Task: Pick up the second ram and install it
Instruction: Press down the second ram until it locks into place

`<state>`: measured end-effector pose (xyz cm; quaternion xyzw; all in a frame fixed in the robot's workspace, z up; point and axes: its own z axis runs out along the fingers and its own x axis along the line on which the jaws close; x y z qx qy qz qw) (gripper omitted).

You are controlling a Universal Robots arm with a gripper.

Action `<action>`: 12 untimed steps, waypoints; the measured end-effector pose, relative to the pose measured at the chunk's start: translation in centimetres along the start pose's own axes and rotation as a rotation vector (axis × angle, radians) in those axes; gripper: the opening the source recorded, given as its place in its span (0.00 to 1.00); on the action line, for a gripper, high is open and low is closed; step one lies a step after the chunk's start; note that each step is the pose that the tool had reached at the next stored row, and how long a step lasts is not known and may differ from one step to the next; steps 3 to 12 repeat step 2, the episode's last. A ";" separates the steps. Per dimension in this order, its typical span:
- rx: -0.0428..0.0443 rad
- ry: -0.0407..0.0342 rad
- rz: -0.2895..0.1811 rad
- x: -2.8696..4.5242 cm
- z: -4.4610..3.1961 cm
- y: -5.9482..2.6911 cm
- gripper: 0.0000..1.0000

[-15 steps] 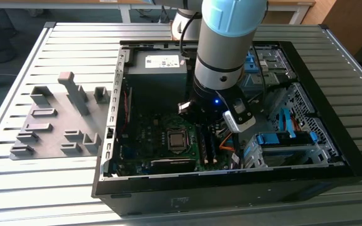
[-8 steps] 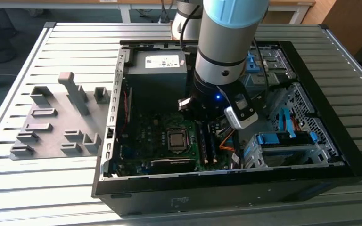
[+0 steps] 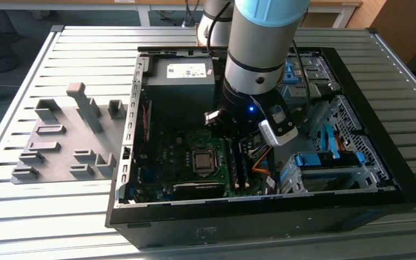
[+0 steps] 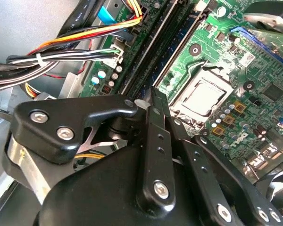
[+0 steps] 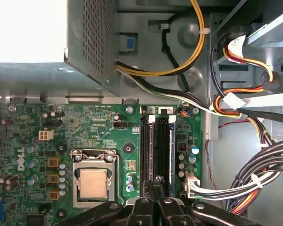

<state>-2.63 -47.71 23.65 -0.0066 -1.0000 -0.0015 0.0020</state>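
Observation:
My gripper [image 5: 153,184] hangs inside the open computer case [image 3: 266,214], directly over the memory slots [image 3: 240,162] on the green motherboard. Its black fingers [image 4: 153,101] are shut, tips pressed together, with nothing visible between them. The tips rest partway along the slots [image 4: 155,52]. A thin blue-grey board edge, the second ram [image 5: 150,146], stands edge-on in a slot and runs away from the fingertips. Another blue strip [image 5: 171,150] lies in the neighbouring slot. I cannot tell whether the tips touch the ram's top edge.
The processor socket [image 5: 93,183] sits beside the slots. Bundled cables [image 5: 245,103] crowd their other side. The grey power supply [image 3: 182,73] and a drive cage [image 3: 331,162] flank the arm. A grey plastic fixture [image 3: 63,135] with upright blocks lies on the slatted table at the exterior view's left.

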 end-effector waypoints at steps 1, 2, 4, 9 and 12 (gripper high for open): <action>0.0000 0.0000 0.000 0.00 0.00 0.00 0.11; 0.0000 0.0001 0.000 0.00 0.00 0.00 0.11; 0.0000 0.0001 0.000 0.00 0.00 0.00 0.11; 0.0000 0.0001 0.000 0.00 0.00 0.00 0.11; 0.0000 0.0001 0.000 0.00 0.00 0.00 0.11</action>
